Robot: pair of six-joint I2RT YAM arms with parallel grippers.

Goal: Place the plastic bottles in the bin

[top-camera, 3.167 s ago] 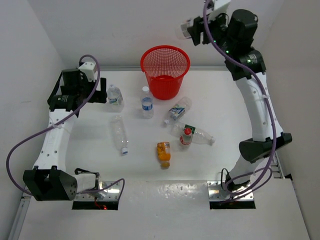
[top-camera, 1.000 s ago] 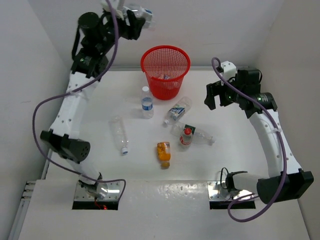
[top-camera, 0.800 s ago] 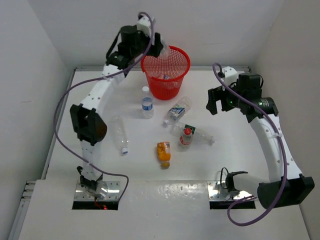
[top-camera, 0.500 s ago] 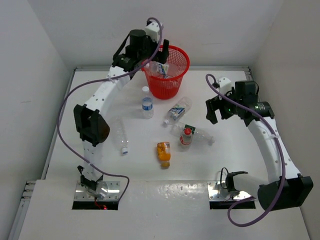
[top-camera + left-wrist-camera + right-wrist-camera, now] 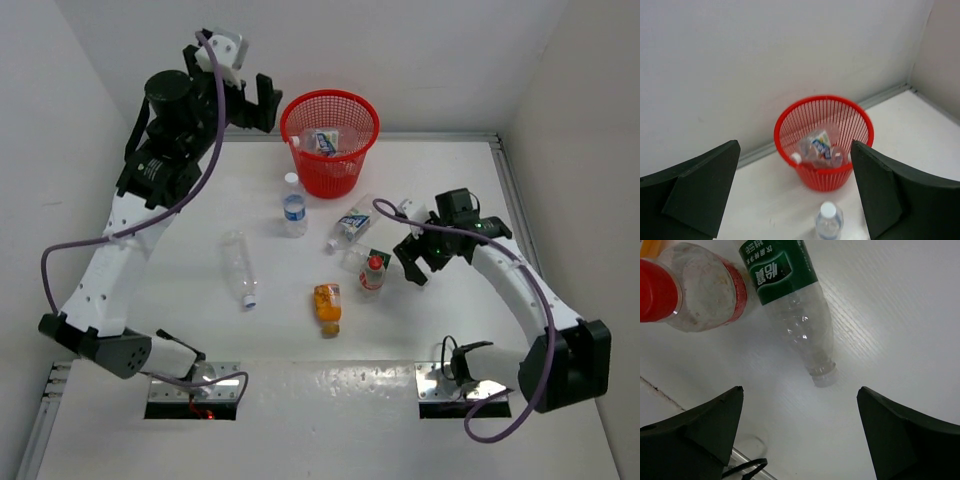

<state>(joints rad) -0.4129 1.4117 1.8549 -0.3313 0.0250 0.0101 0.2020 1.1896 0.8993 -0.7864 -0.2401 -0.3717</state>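
Bottles (image 5: 819,147) lie inside the bin (image 5: 330,178), and the left jaws hang spread and empty, high beside its rim. Right jaws, likewise spread and empty, hover low over the green-labelled bottle (image 5: 790,295), which lies on the desk (image 5: 190,290) just beside the red-capped bottle (image 5: 695,287). Nearby an orange bottle (image 5: 327,306) lies flat and an upright bottle (image 5: 293,207) stands before the bin.

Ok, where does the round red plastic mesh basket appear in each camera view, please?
Top external: the round red plastic mesh basket is at the top centre of the picture.
Left wrist: the basket is in the centre of the picture, with bottles inside.
Right wrist: not in it.
Shared landmark: the upright clear plastic bottle with a white cap, standing just below the basket in both pictures.
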